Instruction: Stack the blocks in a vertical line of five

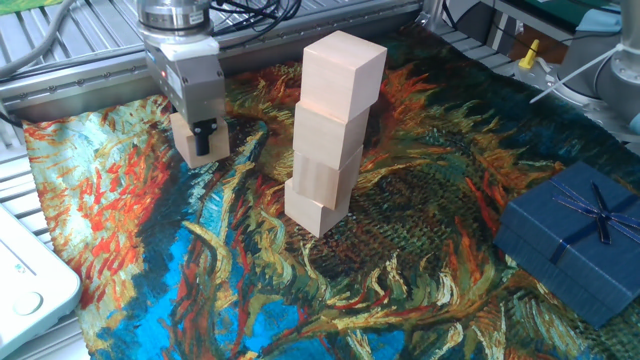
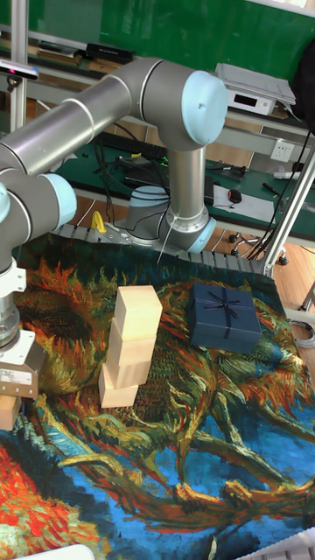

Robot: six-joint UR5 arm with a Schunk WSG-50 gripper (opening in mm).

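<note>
A crooked stack of several pale wooden blocks (image 1: 333, 140) stands mid-cloth, each block twisted a little against the one below; the same stack (image 2: 129, 350) appears in the tall view. To its left, one more block (image 1: 190, 148) sits low over the cloth between the fingers of my gripper (image 1: 202, 142), which is not shut on it. One dark finger (image 1: 204, 134) shows on the block's front face. In the tall view the gripper (image 2: 14, 395) and that block (image 2: 7, 413) are at the left edge, partly cut off. I cannot tell if that block touches the cloth.
A dark blue ribboned gift box (image 1: 575, 240) lies on the cloth's right side. A painted, colourful cloth (image 1: 300, 300) covers the table. A white device (image 1: 30, 285) sits at the left front. Metal frame rails (image 1: 80, 70) run behind the gripper.
</note>
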